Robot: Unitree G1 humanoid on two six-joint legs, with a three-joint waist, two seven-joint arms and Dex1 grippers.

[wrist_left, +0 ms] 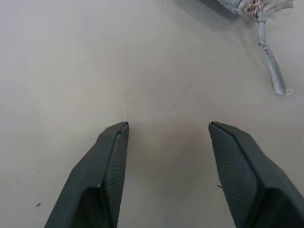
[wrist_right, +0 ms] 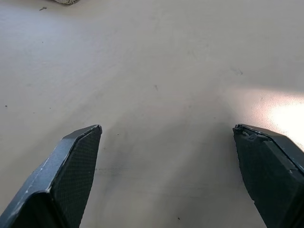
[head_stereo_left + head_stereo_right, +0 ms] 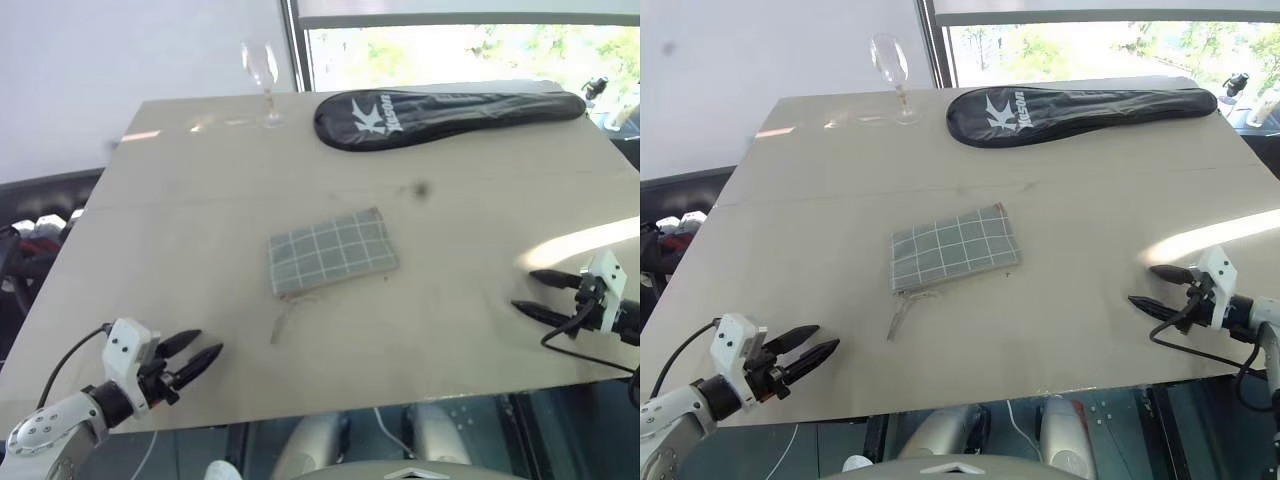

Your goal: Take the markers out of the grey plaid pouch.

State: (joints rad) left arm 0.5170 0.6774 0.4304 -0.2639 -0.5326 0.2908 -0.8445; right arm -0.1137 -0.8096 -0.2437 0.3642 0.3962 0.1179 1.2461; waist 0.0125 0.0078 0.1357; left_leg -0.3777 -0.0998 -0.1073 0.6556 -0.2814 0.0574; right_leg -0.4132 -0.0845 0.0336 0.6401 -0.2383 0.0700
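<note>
The grey plaid pouch (image 3: 331, 251) lies flat in the middle of the beige table (image 3: 470, 230), its pull cord (image 3: 283, 320) trailing toward the near edge. The markers are hidden. My left gripper (image 3: 203, 350) hovers open over the table's near left corner, pointing toward the pouch with nothing between its fingers. In the left wrist view the cord (image 1: 271, 69) and a corner of the pouch (image 1: 237, 5) lie ahead of the open fingers (image 1: 110, 161). My right gripper (image 3: 528, 292) stands wide open near the table's right edge, empty, well apart from the pouch.
A long black racket cover (image 3: 440, 116) lies along the far right edge. A clear wine glass (image 3: 262, 78) stands at the far edge left of it. A bright sun patch (image 3: 580, 243) falls on the table by the right gripper.
</note>
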